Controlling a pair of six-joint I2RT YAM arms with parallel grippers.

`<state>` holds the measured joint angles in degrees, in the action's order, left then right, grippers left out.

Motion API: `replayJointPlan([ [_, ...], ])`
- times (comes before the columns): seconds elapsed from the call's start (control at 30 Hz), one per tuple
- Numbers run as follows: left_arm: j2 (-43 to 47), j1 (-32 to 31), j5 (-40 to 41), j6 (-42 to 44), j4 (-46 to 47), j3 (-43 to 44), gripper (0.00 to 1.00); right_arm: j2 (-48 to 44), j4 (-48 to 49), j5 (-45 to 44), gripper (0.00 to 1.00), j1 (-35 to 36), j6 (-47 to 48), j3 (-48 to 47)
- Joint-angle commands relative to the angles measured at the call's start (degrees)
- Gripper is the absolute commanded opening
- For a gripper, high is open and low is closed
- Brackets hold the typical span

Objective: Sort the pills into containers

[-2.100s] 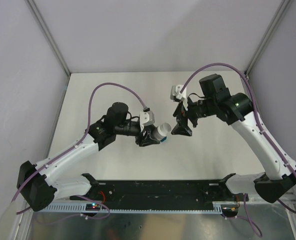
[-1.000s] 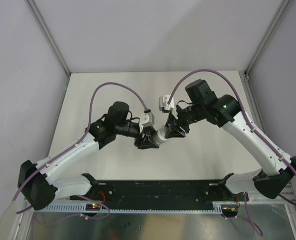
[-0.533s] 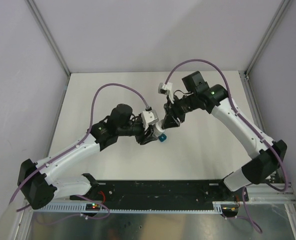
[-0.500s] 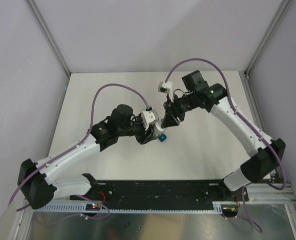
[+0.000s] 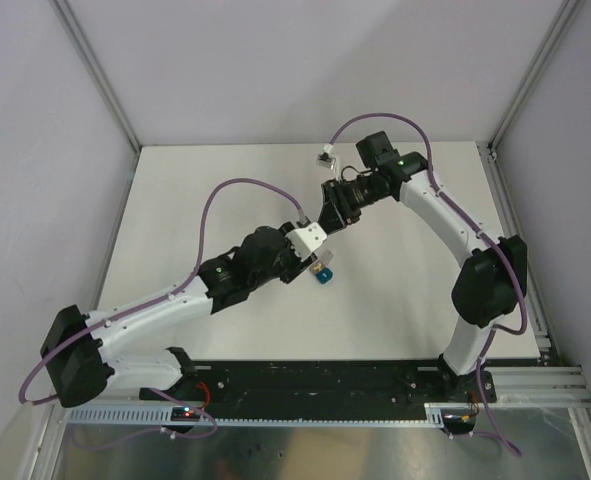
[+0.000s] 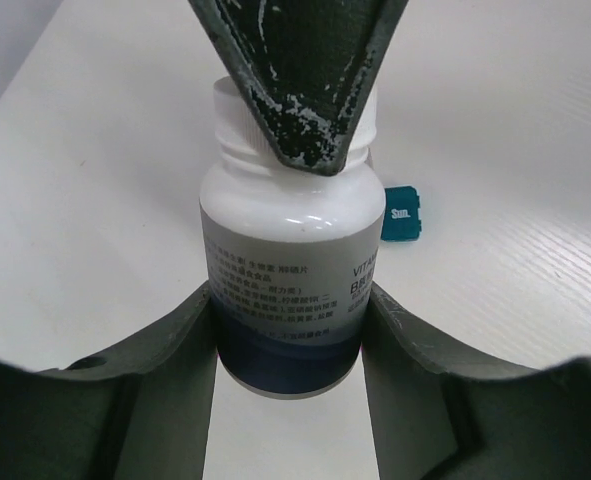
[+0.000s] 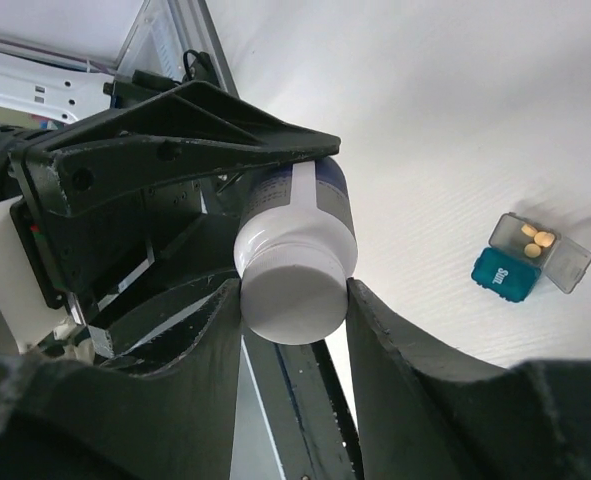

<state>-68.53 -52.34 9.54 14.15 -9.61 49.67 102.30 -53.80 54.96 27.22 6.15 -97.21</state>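
A white pill bottle point(image 6: 287, 260) with a dark blue band is held above the table, my left gripper point(image 6: 287, 300) shut on its body. My right gripper point(image 7: 293, 300) is shut on the bottle's white cap point(image 7: 293, 290); one of its fingers point(image 6: 300, 80) covers the cap in the left wrist view. In the top view the two grippers meet mid-table, left gripper point(image 5: 310, 258) and right gripper point(image 5: 331, 212). The containers point(image 7: 530, 258) lie on the table beside the grippers: a teal cube point(image 5: 322, 276) joined to an open grey one. Yellow pills point(image 7: 535, 237) lie in the grey one.
White table point(image 5: 205, 190) enclosed by pale walls with metal corner posts point(image 5: 97, 75). A black rail point(image 5: 315, 378) holding the arm bases runs along the near edge. Purple cables point(image 5: 245, 185) loop above both arms.
Two seconds ago my right gripper was apart from the bottle; it has since come in onto the cap. My left gripper has turned and come lower, and the containers have come into fuller view.
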Motion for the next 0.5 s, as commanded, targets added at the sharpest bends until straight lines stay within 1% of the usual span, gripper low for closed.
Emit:
replayJointPlan([
  [0.0, 0.11, -1.06, 7.26, 2.77, 12.38, 1.26, 0.0, -0.28, -0.32, 2.52, 0.46, 0.4, -3.19, -2.34],
  [0.07, 0.01, -1.03, 6.96, 3.09, 12.41, 1.18, 0.0, -1.43, -0.42, 2.15, 0.59, -0.08, -2.53, -2.23],
  [0.17, 0.1, -1.03, 6.32, 3.61, 12.42, 1.18, 0.0, -4.08, -0.84, 2.04, 0.72, -1.17, -0.86, -2.07],
  [0.3, 0.57, -0.82, 4.72, 4.31, 12.35, 1.33, 0.0, -8.18, -1.03, 1.12, 0.81, -2.7, 1.34, -1.12],
  [0.4, 1.28, -0.19, 2.1, 4.28, 11.86, 1.5, 0.0, -11.34, -1.24, 0.4, 0.85, -3.73, 3.21, -0.06],
  [0.47, 1.89, 0.93, -1.09, 3.6, 10.74, 1.75, 0.0, -13.38, -2.01, -0.73, 0.86, -4.08, 5.11, 0.32],
])
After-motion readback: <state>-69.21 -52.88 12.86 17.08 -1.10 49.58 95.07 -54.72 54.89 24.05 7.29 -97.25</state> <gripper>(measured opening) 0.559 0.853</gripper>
